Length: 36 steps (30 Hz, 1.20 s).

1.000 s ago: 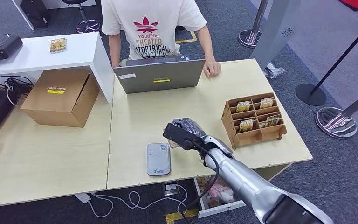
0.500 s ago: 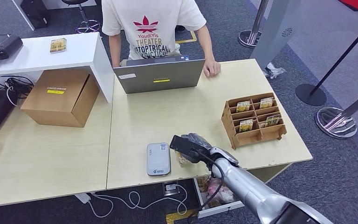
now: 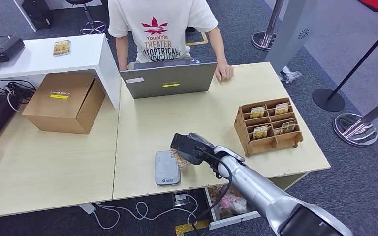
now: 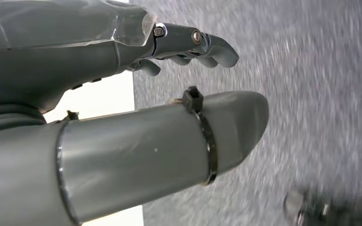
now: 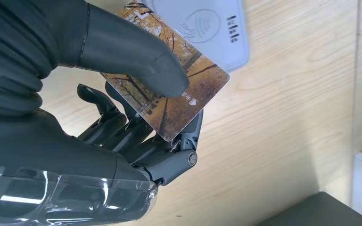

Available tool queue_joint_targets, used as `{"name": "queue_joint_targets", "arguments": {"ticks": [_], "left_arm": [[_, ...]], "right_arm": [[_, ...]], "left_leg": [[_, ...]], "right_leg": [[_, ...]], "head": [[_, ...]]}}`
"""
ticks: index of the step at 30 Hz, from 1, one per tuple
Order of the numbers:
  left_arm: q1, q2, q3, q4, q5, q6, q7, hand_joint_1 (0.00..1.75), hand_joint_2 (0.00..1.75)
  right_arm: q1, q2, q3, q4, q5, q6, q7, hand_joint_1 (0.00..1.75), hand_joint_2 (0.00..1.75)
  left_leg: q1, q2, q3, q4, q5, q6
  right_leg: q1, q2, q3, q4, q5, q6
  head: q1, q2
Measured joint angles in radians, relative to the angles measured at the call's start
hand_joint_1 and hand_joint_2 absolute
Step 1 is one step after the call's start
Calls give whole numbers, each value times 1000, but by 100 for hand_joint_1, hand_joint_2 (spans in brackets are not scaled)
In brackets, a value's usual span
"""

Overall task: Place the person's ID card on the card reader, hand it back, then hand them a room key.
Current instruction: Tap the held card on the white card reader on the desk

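head view has our right hand (image 3: 193, 146) reaching in over the near part of the light wooden table (image 3: 142, 123), just right of the grey card reader (image 3: 167, 167) that lies flat near the near edge. right wrist view shows that hand pinching the id card (image 5: 169, 92), a card printed with an autumn tree scene, between the thick thumb on its face and the darker fingers (image 5: 136, 136) under it. the card hangs above the tabletop with one corner overlapping the reader's rounded end; we cannot tell whether it touches the reader, since the close angle flattens the gap. in head view only a sliver of the card (image 3: 181, 158) peeks out under the hand, beside the reader's right edge.

to the right stands a wooden card rack (image 3: 267, 126) with several cards in its compartments. at the far edge an open laptop (image 3: 168, 78) faces a person (image 3: 160, 29) in a white printed t-shirt, whose hand (image 3: 223, 72) rests on the table just right of the laptop. a cardboard box (image 3: 64, 102) sits on the left table, below a white shelf (image 3: 49, 55).

left wrist view shows our left hand (image 4: 122, 108) over blurred grey carpet, fingers loosely curled but apart, holding nothing.
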Motion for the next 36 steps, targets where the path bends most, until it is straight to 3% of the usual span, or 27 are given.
{"name": "queue_joint_targets", "arguments": {"ticks": [3,8,14,36], "left_arm": [[-4,-23,0,0,3,48,0,0,0],[-6,-41,0,0,3,34,-6,0,0],[-6,-10,0,0,-4,-76,-7,0,0],[-6,8,0,0,-18,-93,-13,0,0]], "right_arm": [[-8,0,0,-9,-6,11,-6,175,175],[-12,-1,1,-22,-12,17,2,175,175],[-6,9,17,-24,-11,13,27,175,175],[21,74,51,-23,-10,4,36,175,175]], "left_leg": [[0,0,0,0,0,0],[0,0,0,0,0,0],[1,0,0,0,0,0],[0,0,0,0,0,0]], "right_leg": [[0,0,0,0,0,0],[0,0,0,0,0,0],[0,0,0,0,0,0],[0,0,0,0,0,0]], "head": [[0,0],[0,0],[0,0],[0,0]]}}
